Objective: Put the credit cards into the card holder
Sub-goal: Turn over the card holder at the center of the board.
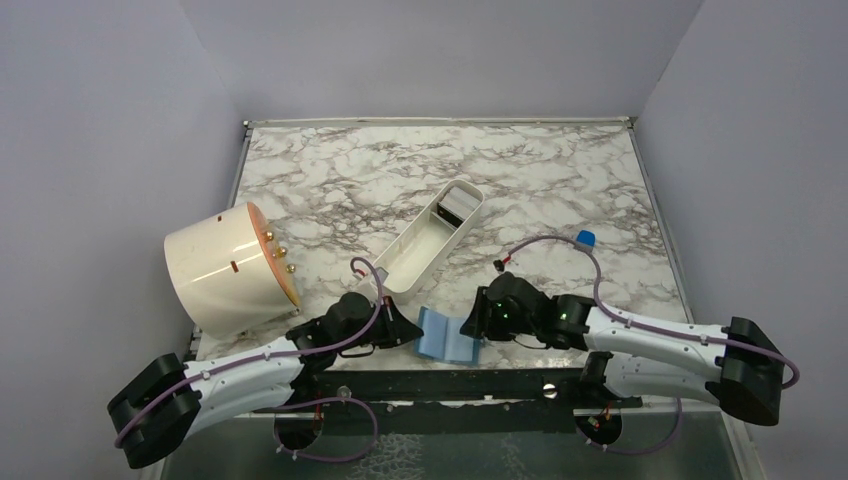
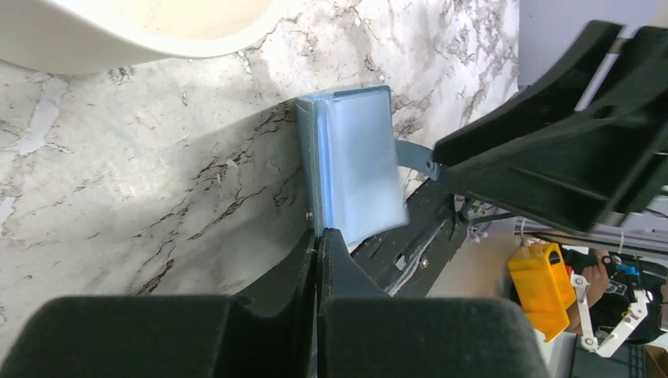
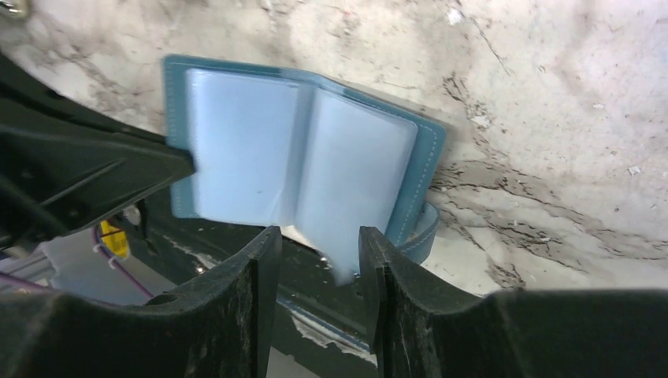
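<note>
The teal-blue card holder (image 1: 447, 336) lies open at the table's near edge, its light blue inside and clear pockets facing up (image 3: 299, 153). My left gripper (image 1: 418, 332) is shut on the holder's left cover edge (image 2: 318, 235). My right gripper (image 1: 468, 326) stands open at the holder's right half (image 3: 319, 240). A corner of one clear pocket leaf hangs loose between its fingers. Pale grey credit cards (image 1: 459, 206) stand in the far end of a white tray, away from both grippers.
The long white tray (image 1: 415, 255) lies diagonally in the middle of the table. A cream round container (image 1: 225, 270) lies on its side at the left. A small blue cube (image 1: 585, 238) sits at the right. A black rail (image 1: 450, 385) runs along the near edge.
</note>
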